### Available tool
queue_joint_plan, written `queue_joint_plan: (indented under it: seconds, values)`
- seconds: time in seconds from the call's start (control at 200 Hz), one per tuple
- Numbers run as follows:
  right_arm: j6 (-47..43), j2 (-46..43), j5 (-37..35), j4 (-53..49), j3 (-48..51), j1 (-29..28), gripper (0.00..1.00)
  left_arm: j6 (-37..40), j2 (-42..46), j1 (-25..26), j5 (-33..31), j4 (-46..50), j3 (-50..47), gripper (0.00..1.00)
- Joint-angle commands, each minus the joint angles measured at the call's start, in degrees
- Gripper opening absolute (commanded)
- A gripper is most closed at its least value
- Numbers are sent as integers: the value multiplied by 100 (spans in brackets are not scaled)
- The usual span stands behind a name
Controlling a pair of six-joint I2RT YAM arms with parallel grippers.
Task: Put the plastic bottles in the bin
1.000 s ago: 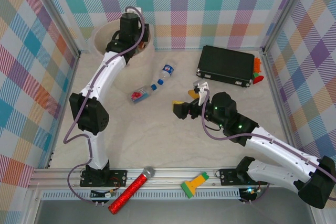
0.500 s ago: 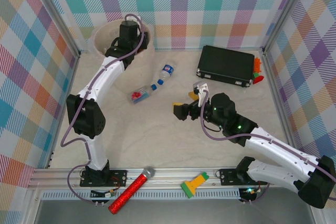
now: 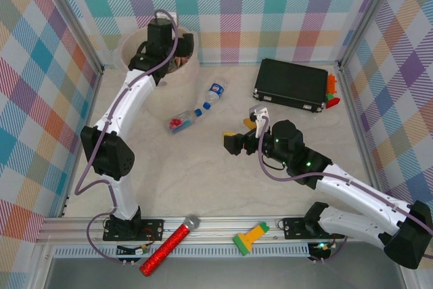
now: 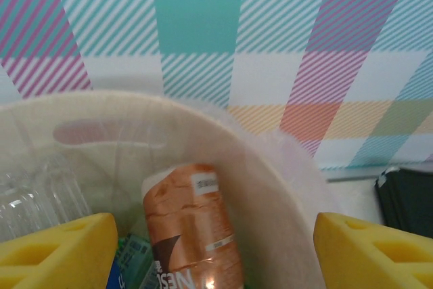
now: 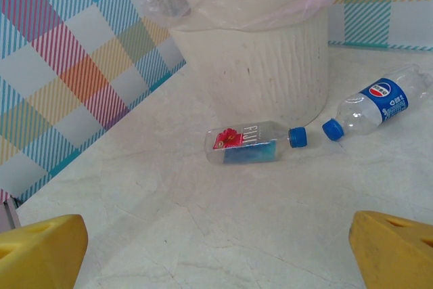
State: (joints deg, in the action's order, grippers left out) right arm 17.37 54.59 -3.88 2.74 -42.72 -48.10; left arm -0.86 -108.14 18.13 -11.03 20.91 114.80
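The cream bin stands at the far left, lined with a clear bag. My left gripper hangs over it, open. In the left wrist view a brown-labelled bottle lies inside the bin between the wide-apart yellow fingers of the left gripper, touching neither. Other clear bottles lie beside it. On the table lie a red-flower-labelled bottle and a blue-labelled bottle, cap to cap beside the bin. My right gripper is open and empty, right of them.
A flat black case lies at the back right, with small orange, green and red items against its right end. A red glitter microphone and a green-and-yellow tool rest on the near rail. Plaid walls close in three sides.
My left arm's elbow has swung left and its gripper has moved a little farther back over the bin. The right arm and the two table bottles have stayed put.
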Motion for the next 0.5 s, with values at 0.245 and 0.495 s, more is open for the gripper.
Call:
queue_joint_plan:
  seconds: [0.245, 0.495]
  values:
    - [38, -19, -162, 123, 112, -29, 99, -442, 177, -187, 265, 345, 360, 91]
    - [268, 516, -343, -93, -126, 59, 99, -1083, 893, -92, 775, 248, -420, 99]
